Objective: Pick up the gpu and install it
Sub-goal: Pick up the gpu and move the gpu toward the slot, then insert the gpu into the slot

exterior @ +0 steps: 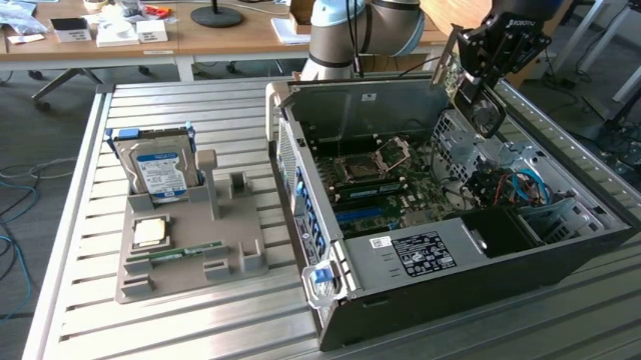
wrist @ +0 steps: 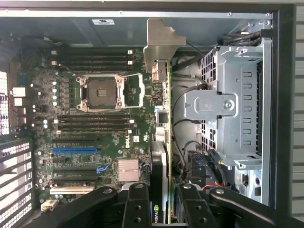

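Here the tool point(wrist: 164, 202) is closed partway onto the gpu point(wrist: 164, 118), its fingers point(wrist: 137, 204) clamping the two flat faces so the card hangs edge-on. In the upper right of the exterior view, the card is in the air above the open computer case point(exterior: 561, 247), not seated in anything.

The hold looks deliberate. With the card on edge and its silver bracket point(wrist: 161, 40) toward the case's back wall, the connector edge can face the motherboard point(exterior: 380, 180). In the wrist view, the card lines up over the gap between the board and the grey drive cage point(wrist: 232, 95), off to one side of the blue slot point(wrist: 76, 150).

At the left of the exterior view, the hard drive point(exterior: 161, 169) and a RAM strip point(exterior: 185, 253) sit in a grey holder point(exterior: 230, 262) on the slatted surface point(exterior: 180, 330), probably to keep the parts in fixed places.
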Tool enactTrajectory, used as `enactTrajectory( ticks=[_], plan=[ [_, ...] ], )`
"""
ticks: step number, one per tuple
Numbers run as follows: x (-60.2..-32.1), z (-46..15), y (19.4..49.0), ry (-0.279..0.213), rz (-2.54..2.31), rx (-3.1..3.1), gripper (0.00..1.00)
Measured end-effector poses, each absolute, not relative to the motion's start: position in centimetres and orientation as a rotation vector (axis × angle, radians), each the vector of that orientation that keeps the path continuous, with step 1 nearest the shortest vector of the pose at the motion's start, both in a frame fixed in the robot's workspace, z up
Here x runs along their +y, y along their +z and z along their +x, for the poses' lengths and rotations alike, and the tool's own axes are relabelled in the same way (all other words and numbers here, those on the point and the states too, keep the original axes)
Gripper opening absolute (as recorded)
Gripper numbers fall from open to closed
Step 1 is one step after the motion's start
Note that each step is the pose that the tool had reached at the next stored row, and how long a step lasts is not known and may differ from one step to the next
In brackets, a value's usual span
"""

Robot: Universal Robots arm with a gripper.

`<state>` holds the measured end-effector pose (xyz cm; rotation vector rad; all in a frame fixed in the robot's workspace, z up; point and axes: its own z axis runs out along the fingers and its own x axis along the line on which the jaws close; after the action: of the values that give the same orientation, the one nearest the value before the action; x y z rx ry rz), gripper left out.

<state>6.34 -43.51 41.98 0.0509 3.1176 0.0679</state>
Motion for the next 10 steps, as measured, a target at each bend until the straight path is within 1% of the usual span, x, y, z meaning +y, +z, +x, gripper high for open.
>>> enactTrajectory(
  ticks=[10],
  plan=[
    [-43.51,6.34,41.97,0.068,0.049,3.118,0.27]
  ],
)
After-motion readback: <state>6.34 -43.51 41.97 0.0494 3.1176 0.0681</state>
